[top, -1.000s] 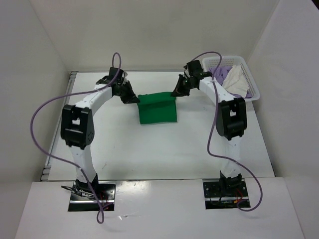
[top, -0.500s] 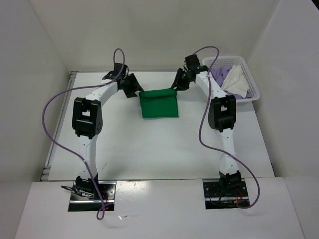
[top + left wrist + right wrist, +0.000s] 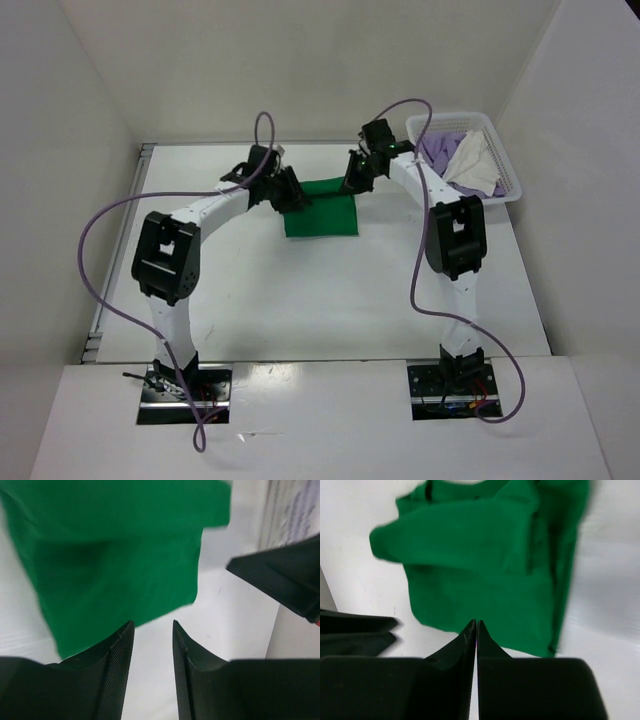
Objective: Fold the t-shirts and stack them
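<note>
**Green shirt folded on the table between two empty claws**

The green shirt (image 3: pixel 322 212) is bright, plain and soft. It lies flat on the white table (image 3: pixel 300 300) as a folded piece that is almost square. In the right wrist view its layers show as soft ridges, and one edge is doubled; the picture is a little blurred there.

The shirt lies between the two claws. The left claw (image 3: pixel 290 197) is at the shirt's left edge, near the far corner. Its fingers (image 3: pixel 117 650) stand a narrow gap apart, and only bare table shows between them. In its own view the shirt (image 3: pixel 115 555) lies just in front of the tips. The right claw (image 3: pixel 352 182) is at the far right corner of the shirt. Its fingers (image 3: pixel 470 640) are pressed together with nothing between them, and the shirt (image 3: pixel 490 580) lies just ahead of them. Whether either claw touches the cloth, I cannot tell.

To the right of the right claw, beyond its arm, stands a white mesh basket (image 3: pixel 505 195). Inside are the purple shirt (image 3: pixel 437 150), crumpled on the side nearer to the claw, and the cream shirt (image 3: pixel 478 165), bunched on the side farther from it.

Counted: three shirts, one on the table and two in the basket; one basket; two claws
</note>
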`<state>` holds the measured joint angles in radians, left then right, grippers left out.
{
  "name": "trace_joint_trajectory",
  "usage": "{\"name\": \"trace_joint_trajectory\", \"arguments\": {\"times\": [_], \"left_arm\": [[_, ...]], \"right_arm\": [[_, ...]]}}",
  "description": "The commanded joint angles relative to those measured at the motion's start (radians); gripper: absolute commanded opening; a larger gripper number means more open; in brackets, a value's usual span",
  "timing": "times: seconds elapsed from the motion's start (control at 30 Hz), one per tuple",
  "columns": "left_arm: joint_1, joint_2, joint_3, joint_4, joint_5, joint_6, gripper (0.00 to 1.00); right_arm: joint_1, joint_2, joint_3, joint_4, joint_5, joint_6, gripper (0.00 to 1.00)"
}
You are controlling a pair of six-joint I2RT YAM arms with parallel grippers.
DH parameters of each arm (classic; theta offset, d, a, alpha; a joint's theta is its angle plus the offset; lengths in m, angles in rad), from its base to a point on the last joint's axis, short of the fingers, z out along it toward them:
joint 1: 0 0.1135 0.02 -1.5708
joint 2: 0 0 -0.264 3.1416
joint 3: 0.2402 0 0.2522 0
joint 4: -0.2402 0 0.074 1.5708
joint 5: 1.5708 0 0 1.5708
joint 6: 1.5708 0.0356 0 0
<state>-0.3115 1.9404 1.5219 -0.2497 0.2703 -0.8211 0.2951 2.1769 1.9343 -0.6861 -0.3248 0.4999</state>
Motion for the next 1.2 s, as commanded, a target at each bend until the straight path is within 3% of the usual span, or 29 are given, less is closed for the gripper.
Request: {"name": "trace_joint_trajectory", "arguments": {"times": [0.0, 0.3, 0.53, 0.7, 0.83, 1.07, 1.17], "left_arm": [[-0.026, 0.063, -0.034, 0.049, 0.046, -0.027, 0.44], [-0.026, 0.143, -0.054, 0.058, 0.013, -0.03, 0.44], [-0.026, 0.102, -0.117, 0.056, 0.024, -0.03, 0.44], [-0.026, 0.065, -0.108, 0.036, 0.014, -0.018, 0.44], [-0.026, 0.038, -0.051, 0.026, 0.014, -0.018, 0.44], [0.008, 0.129, 0.168, 0.026, 0.014, -0.018, 0.45], [0.035, 0.239, 0.32, -0.003, -0.013, -0.006, 0.45]], "right_arm": [[0.056, 0.03, -0.02, 0.059, -0.061, -0.012, 0.05], [0.093, 0.337, 0.337, -0.029, -0.045, 0.009, 0.05], [0.062, 0.616, 0.892, -0.041, -0.071, 0.112, 0.05], [0.029, 0.658, 0.974, -0.051, -0.1, 0.14, 0.05], [0.019, 0.542, 0.941, -0.156, -0.068, 0.056, 0.07], [0.009, 0.249, 0.498, -0.049, -0.074, -0.001, 0.14], [0.009, 0.288, 0.477, -0.038, -0.088, -0.001, 0.14]]}}
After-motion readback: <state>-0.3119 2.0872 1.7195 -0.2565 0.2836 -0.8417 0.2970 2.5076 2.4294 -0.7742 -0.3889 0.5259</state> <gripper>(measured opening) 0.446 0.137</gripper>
